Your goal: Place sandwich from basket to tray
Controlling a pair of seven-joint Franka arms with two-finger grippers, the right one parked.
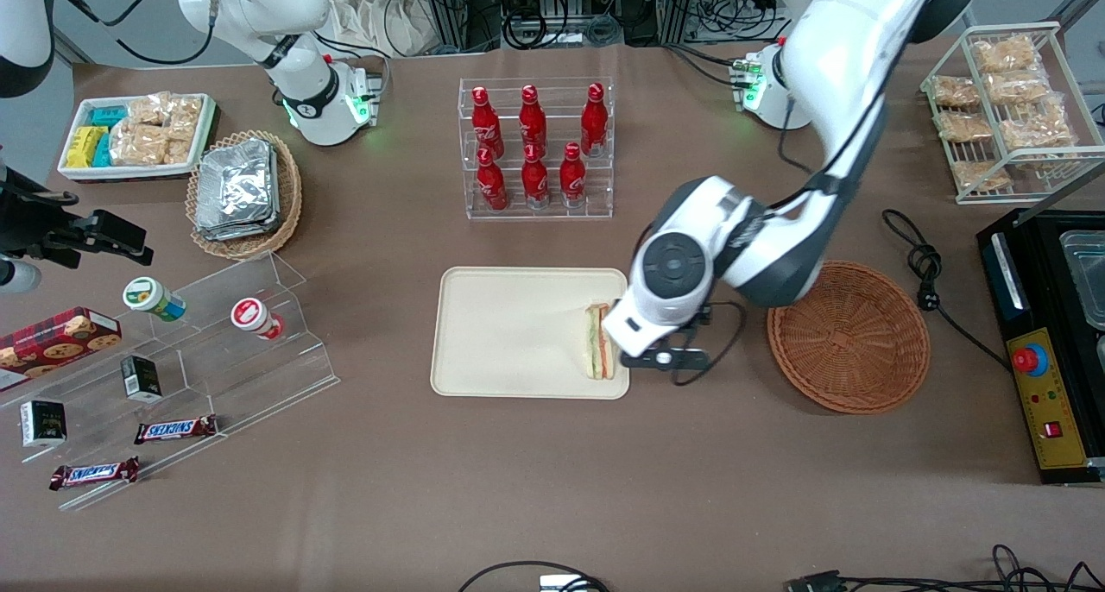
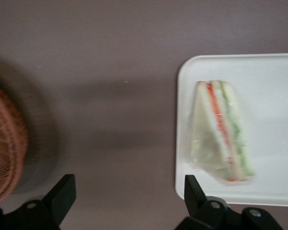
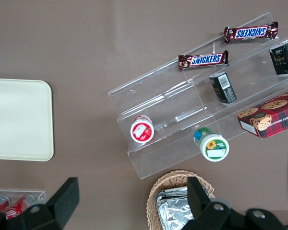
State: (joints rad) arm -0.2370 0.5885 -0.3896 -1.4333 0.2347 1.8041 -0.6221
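Note:
The clear-wrapped sandwich [image 1: 599,342] [image 2: 221,134] lies on the cream tray [image 1: 509,333] [image 2: 269,96] [image 3: 19,120], close to the tray edge nearest the reddish-brown wicker basket [image 1: 850,337] [image 2: 5,153]. Nothing lies in that basket. My left gripper [image 1: 666,357] [image 2: 128,191] hovers over bare table between the tray and the basket, nearer the tray. It is open and holds nothing; one black fingertip [image 2: 192,189] stands over the tray's corner and the other [image 2: 62,191] is on the basket's side.
A clear rack of red bottles [image 1: 535,148] stands farther from the front camera than the tray. Toward the parked arm's end are a tan basket of foil packs [image 1: 244,191], a white snack bin [image 1: 138,135] and acrylic shelves [image 1: 173,350]. A wire rack [image 1: 1006,109], black machine [image 1: 1049,342] and cable [image 1: 924,264] lie toward the working arm's end.

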